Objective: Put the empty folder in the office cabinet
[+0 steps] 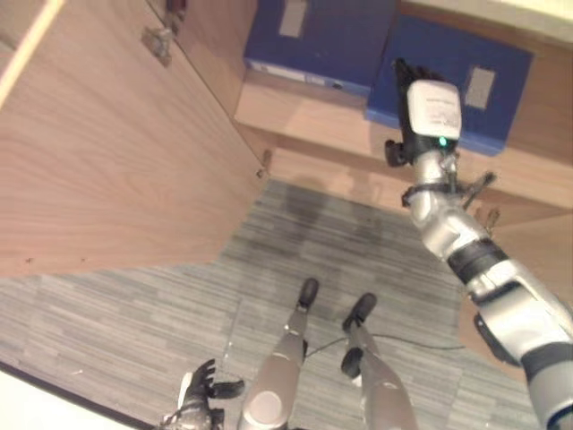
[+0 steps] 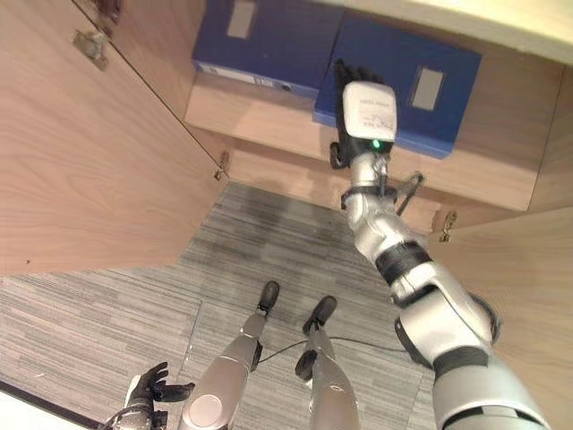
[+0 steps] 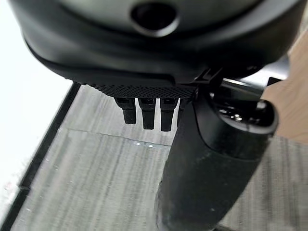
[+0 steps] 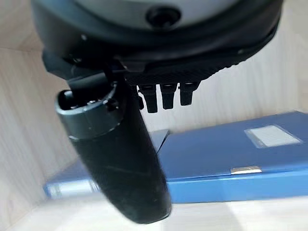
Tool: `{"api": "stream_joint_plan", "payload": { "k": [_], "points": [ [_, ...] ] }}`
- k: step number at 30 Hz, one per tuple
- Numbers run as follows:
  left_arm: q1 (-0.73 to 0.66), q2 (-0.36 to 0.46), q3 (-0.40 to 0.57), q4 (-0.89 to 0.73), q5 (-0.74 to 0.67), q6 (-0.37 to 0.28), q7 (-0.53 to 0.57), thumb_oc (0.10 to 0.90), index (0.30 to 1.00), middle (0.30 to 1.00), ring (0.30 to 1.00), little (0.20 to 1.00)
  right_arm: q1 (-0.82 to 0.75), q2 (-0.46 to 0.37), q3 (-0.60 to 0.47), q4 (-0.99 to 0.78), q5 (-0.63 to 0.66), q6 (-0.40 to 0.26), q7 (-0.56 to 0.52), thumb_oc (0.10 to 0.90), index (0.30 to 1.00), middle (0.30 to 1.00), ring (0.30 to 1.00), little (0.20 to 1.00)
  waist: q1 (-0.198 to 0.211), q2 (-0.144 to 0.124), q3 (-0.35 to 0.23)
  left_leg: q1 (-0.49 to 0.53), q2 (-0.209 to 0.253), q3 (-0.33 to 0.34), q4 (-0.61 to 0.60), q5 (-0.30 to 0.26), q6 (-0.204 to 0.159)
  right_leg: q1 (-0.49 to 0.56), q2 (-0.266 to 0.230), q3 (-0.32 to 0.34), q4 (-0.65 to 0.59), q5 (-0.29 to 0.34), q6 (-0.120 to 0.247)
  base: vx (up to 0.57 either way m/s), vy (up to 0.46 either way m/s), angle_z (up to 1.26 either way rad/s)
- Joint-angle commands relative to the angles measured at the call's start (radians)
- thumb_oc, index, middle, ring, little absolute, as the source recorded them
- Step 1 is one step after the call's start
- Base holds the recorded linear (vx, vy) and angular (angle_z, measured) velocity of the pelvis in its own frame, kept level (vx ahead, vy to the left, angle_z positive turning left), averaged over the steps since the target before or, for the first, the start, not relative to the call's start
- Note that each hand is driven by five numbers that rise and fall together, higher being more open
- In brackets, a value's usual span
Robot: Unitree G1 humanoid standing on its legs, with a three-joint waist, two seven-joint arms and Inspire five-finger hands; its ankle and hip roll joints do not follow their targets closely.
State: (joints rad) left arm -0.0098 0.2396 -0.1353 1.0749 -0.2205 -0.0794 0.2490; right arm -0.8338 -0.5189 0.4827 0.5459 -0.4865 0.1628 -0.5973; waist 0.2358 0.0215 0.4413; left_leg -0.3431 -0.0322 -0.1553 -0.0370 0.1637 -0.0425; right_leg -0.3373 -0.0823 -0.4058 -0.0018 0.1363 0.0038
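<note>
My left hand (image 1: 201, 392) hangs low beside me, over the grey striped carpet (image 1: 179, 313). Its fingers (image 3: 147, 113) are straight and loosely spread, the thumb stands apart from them, and it holds nothing and touches nothing. Alongside it a dark strip borders the carpet, with a pale surface beyond.

Past the carpet stands the wooden office cabinet (image 2: 269, 121). Its left door (image 1: 98, 152) is swung wide open toward me, with a metal hinge (image 1: 159, 40) near its far edge. A second wooden door panel (image 2: 528, 305) stands at my right side.

My right arm reaches up and forward to the cabinet's shelf. My right hand (image 2: 356, 85) is raised in front of the blue folder (image 2: 430, 98) that lies flat on that shelf, on its right side. In the right wrist view the fingers (image 4: 166, 94) point straight out and the thumb (image 4: 118, 159) stretches long and uncurled beside them, so this hand is open and grips nothing. From the head views the fingertips lie over the folder's near left corner, but I cannot tell whether they touch it or hover just off it.

The folder has a pale label on its cover and a small metal fitting at its edge. Just to its left on the same shelf lies a second blue folder (image 2: 260, 45), also flat with a pale label, the two close together. Behind them is the cabinet's pale wooden back wall (image 4: 269, 77).
</note>
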Motion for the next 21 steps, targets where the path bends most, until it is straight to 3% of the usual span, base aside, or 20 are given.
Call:
{"api": "stream_joint_plan", "payload": {
  "k": [1, 2, 5, 6, 7, 9, 12, 14, 16, 21],
  "points": [
    [0.127, 0.016, 0.026, 0.124, 0.050, 0.037, 0.025, 0.800, 0.900, 0.900, 0.900, 0.900, 0.207, -0.019, -0.059, -0.145, 0.027, -0.072, -0.072, 0.800, 0.900, 0.900, 0.900, 0.900, -0.064, -0.062, -0.148, 0.099, -0.016, 0.053, 0.042, -0.164, 0.040, 0.098, -0.060, 0.018, 0.031, -0.085, 0.096, 0.20, 0.019, -0.02],
    [0.128, 0.017, 0.024, 0.124, 0.050, 0.037, 0.025, 0.800, 0.900, 0.900, 0.900, 0.900, 0.211, -0.020, -0.062, -0.150, 0.026, -0.071, -0.070, 0.800, 0.900, 0.900, 0.900, 0.900, -0.062, -0.062, -0.147, 0.100, -0.016, 0.053, 0.045, -0.167, 0.040, 0.101, -0.060, 0.017, 0.031, -0.086, 0.096, 0.20, 0.023, -0.03],
    [0.131, -0.004, 0.059, 0.126, 0.051, 0.036, 0.024, 0.800, 0.900, 0.900, 0.900, 0.900, 0.346, -0.063, -0.130, -0.269, 0.009, -0.092, -0.045, 0.800, 0.900, 0.900, 0.900, 0.900, -0.079, -0.054, -0.117, 0.084, -0.038, 0.089, 0.252, -0.212, -0.010, 0.178, -0.095, 0.004, 0.060, -0.134, 0.082, 0.13, 0.020, -0.04],
    [0.130, -0.004, 0.058, 0.126, 0.051, 0.035, 0.024, 0.800, 0.900, 0.900, 0.900, 0.900, 0.350, -0.065, -0.133, -0.273, 0.008, -0.091, -0.043, 0.800, 0.900, 0.900, 0.900, 0.900, -0.078, -0.052, -0.115, 0.083, -0.038, 0.088, 0.260, -0.217, -0.010, 0.181, -0.094, 0.003, 0.061, -0.135, 0.082, 0.09, 0.034, -0.01],
    [0.116, -0.017, 0.065, 0.135, 0.051, 0.033, 0.036, 0.800, 0.900, 0.900, 0.900, 0.900, 0.389, -0.074, -0.151, -0.309, 0.008, -0.099, -0.039, 0.800, 0.900, 0.900, 0.900, 0.900, -0.078, -0.045, -0.092, 0.031, -0.010, 0.127, 0.358, -0.168, -0.040, 0.213, -0.104, -0.011, 0.074, -0.159, 0.074, 0.08, 0.034, 0.08],
    [0.117, -0.020, 0.070, 0.145, 0.064, 0.037, 0.041, 0.800, 0.900, 0.900, 0.900, 0.900, 0.426, -0.063, -0.147, -0.324, -0.004, -0.097, -0.033, 0.800, 0.900, 0.900, 0.900, 0.900, -0.075, -0.052, -0.092, -0.023, 0.017, 0.162, 0.341, -0.160, -0.026, 0.230, -0.101, -0.005, 0.076, -0.173, 0.071, 0.16, 0.053, 0.14],
    [0.123, -0.013, 0.063, 0.138, 0.061, 0.032, 0.049, 0.800, 0.900, 0.900, 0.900, 0.900, 0.440, -0.043, -0.116, -0.321, -0.021, -0.101, -0.025, 0.800, 0.900, 0.900, 0.900, 0.900, -0.054, -0.060, -0.083, -0.072, 0.101, 0.159, 0.212, -0.065, -0.031, 0.246, -0.076, 0.021, 0.087, -0.198, 0.075, 0.17, 0.082, -0.14],
    [0.140, -0.019, 0.075, 0.141, 0.055, 0.035, 0.052, 0.800, 0.900, 0.900, 0.900, 0.900, 0.461, -0.037, -0.103, -0.316, -0.024, -0.107, -0.010, 0.800, 0.900, 0.900, 0.900, 0.900, -0.050, -0.050, -0.090, -0.032, 0.141, 0.162, 0.099, -0.045, -0.028, 0.243, -0.063, 0.041, 0.101, -0.209, 0.091, 0.14, 0.143, -0.16],
    [0.159, -0.036, 0.080, 0.155, 0.053, 0.036, 0.061, 0.800, 0.900, 0.900, 0.900, 0.900, 0.482, -0.035, -0.096, -0.318, -0.038, -0.105, 0.002, 0.800, 0.900, 0.900, 0.900, 0.900, -0.056, -0.043, -0.099, -0.002, 0.143, 0.153, 0.046, -0.020, -0.022, 0.235, -0.063, 0.060, 0.113, -0.206, 0.099, 0.10, 0.217, -0.30],
    [0.139, -0.034, 0.065, 0.167, 0.054, 0.028, 0.090, 0.800, 0.900, 0.900, 0.900, 0.900, 0.446, -0.016, -0.071, -0.280, -0.060, -0.076, -0.014, 0.800, 0.900, 0.900, 0.900, 0.900, -0.053, -0.070, -0.087, -0.003, 0.099, 0.186, 0.055, -0.036, 0.010, 0.168, -0.128, 0.110, 0.165, -0.190, 0.118, 0.04, 0.202, -0.41]
  ]
}}
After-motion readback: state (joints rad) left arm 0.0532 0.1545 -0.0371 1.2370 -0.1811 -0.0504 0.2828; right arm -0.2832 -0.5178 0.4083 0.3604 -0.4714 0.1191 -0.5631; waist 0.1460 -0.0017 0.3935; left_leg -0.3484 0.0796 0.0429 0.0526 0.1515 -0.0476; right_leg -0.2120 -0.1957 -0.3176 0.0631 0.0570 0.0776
